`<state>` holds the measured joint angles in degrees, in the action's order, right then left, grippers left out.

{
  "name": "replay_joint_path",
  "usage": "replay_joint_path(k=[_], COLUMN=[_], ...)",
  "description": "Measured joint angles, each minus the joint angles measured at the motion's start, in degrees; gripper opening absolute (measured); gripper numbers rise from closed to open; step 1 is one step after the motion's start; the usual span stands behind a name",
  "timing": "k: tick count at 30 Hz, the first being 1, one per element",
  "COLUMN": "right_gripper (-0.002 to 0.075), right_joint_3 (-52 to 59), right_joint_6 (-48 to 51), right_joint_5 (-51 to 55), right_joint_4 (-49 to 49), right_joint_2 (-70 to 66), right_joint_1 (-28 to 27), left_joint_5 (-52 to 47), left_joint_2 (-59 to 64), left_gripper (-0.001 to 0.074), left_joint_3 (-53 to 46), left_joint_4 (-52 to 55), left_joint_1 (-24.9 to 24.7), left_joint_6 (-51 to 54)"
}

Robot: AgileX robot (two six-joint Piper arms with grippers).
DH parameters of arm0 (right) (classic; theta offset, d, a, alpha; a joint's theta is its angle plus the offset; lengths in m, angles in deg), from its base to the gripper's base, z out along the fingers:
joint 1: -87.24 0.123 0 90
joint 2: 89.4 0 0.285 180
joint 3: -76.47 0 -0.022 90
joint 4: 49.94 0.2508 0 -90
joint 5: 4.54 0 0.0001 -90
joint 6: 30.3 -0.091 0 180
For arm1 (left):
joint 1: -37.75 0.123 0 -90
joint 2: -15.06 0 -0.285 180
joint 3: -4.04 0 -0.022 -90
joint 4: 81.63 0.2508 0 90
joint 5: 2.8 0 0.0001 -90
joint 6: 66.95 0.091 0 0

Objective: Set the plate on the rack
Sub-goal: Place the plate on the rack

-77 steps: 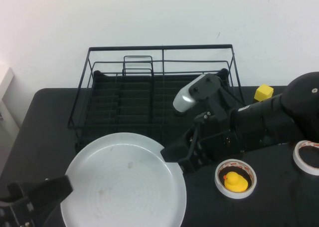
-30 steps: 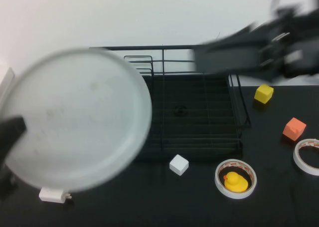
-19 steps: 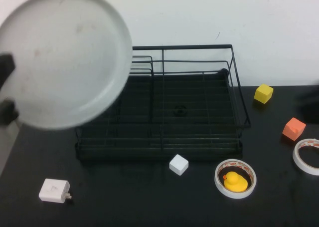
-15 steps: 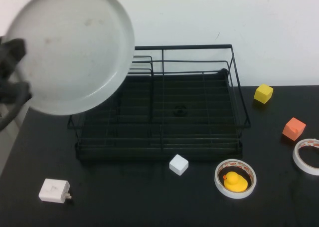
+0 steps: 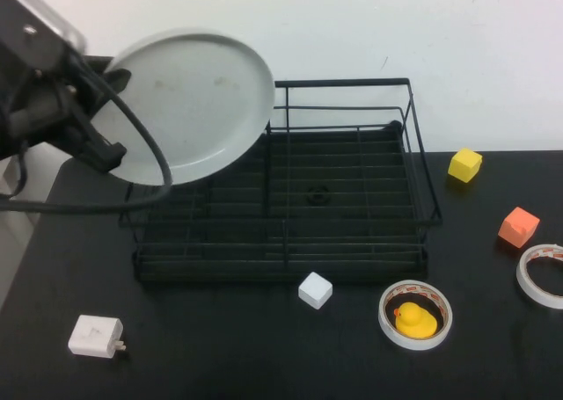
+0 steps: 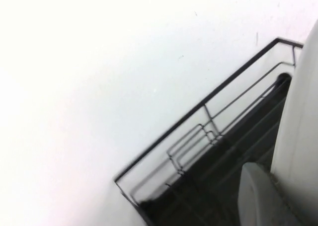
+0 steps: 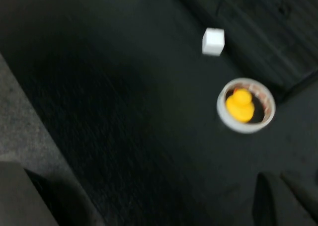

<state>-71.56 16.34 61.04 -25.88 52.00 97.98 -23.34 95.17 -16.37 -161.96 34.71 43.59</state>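
The left gripper [image 5: 110,158] is clamped on the edge of the plate [image 5: 193,101], holding it tilted in the air over the left end of the rack [image 5: 352,202], which has nothing resting on its slats (only bare wire). The right gripper sits outside the high view; its fingers are shut on nothing. In front, 1 tape ring [image 5: 415,316] holds a yellow duck [image 5: 414,319]; a white cube [image 5: 316,289] lies nearby
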Motion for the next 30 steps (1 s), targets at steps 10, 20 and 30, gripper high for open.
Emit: replay_joint_path(k=[10,20,30], right_gripper=[-0.0001,-0.0001,-0.0001], right_joint_3=[15.85,16.51,16.51], right_joint_6=[-2.14,-5.37,-5.73], right_joint_5=[-3.19,-3.55,-3.68], right_joint_4=[-0.23,-1.4,-1.73], right_joint_2=[16.08,23.53,23.53], right_joint_1=[0.0,0.0,0.0], left_joint_5=[-6.07,-6.95,-5.45], left_joint_2=[8.66,13.54,16.86], left_gripper=[0.0064,0.0064,0.0064], left_joint_3=[0.38,0.38,0.38], left_joint_4=[-13.01,-15.32,-16.17], left_joint_1=[0.0,-1.65,-4.31], left_joint_6=[32.44,37.36,42.03])
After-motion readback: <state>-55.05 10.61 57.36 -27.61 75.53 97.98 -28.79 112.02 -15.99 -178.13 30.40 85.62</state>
